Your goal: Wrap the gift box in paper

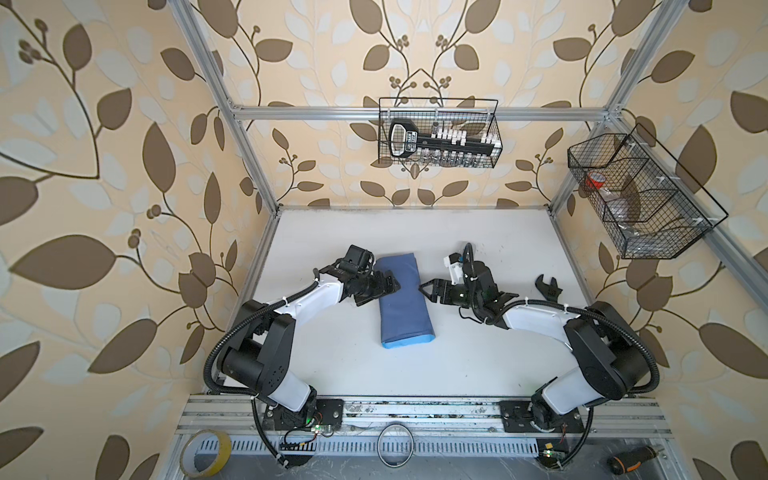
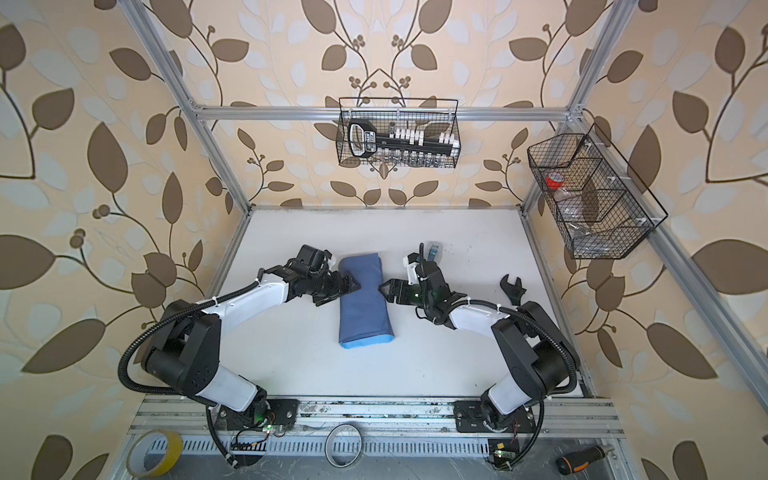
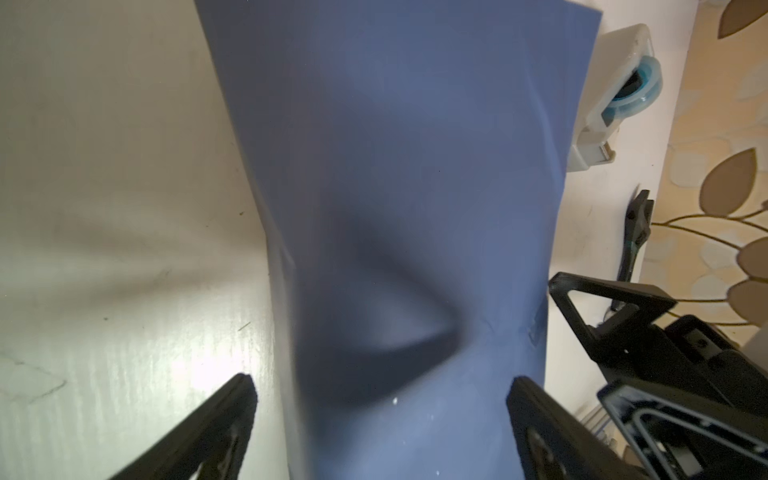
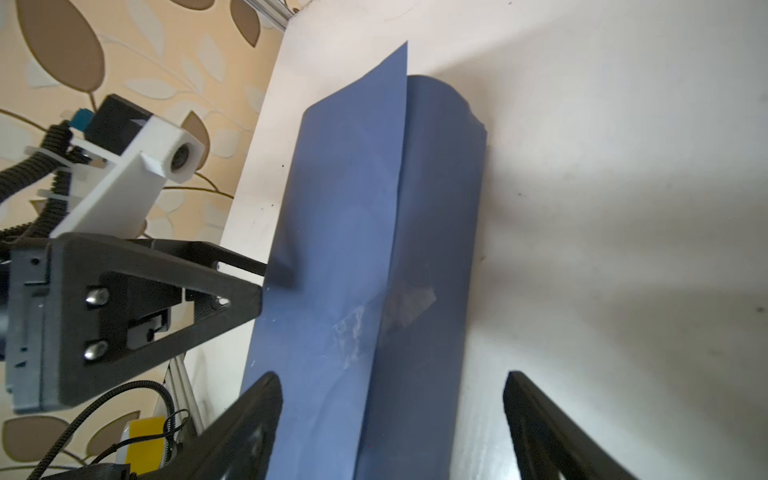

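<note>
The side basket (image 1: 665, 239) holds a red tape roll (image 1: 595, 181); the back basket (image 1: 493, 120) holds a socket rack (image 1: 449, 143). The paper (image 1: 403, 299) lies mid-table as a folded bundle between the spread left gripper (image 1: 392, 283) and spread right gripper (image 1: 424, 289). Only the right wrist view shows a tape patch (image 4: 409, 307) on its seam.

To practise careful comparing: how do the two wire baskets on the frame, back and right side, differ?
The back basket hangs on the rear crossbar, the side basket on the right rail. The back basket is undivided; the side basket has compartments. The back basket holds a long black socket rack; the side basket a red-topped item and clear plastic. Both are black wire mesh.
</note>
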Controlling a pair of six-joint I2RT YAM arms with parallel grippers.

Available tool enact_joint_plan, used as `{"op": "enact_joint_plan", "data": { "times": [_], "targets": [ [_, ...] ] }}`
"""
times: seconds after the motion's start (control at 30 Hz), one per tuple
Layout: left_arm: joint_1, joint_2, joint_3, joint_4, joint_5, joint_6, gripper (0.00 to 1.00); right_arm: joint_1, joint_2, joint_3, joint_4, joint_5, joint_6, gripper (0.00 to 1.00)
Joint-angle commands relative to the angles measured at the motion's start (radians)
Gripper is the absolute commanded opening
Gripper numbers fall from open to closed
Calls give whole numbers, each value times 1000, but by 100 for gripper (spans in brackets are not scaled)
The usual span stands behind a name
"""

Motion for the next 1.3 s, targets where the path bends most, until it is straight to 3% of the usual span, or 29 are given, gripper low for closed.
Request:
{"op": "enact_joint_plan", "data": {
  "times": [0.0,0.37,0.57,0.97,1.27],
  "targets": [
    [13,-14,-24,49,85,-35,96,24,46,9,52,3,29,85],
    [79,-90,-121,96,129,-64,95,34,107,40,45,-20,6,80],
    [102,-77,-192,153,185,-76,81,37,136,49,32,-36,-8,74],
    [78,66,-74,191,248,-72,66,11,160,49,69,-39,35,67],
    [56,177,48,167,258,-74,69,-59,123,46,63,-50,32,68]
  ]
}}
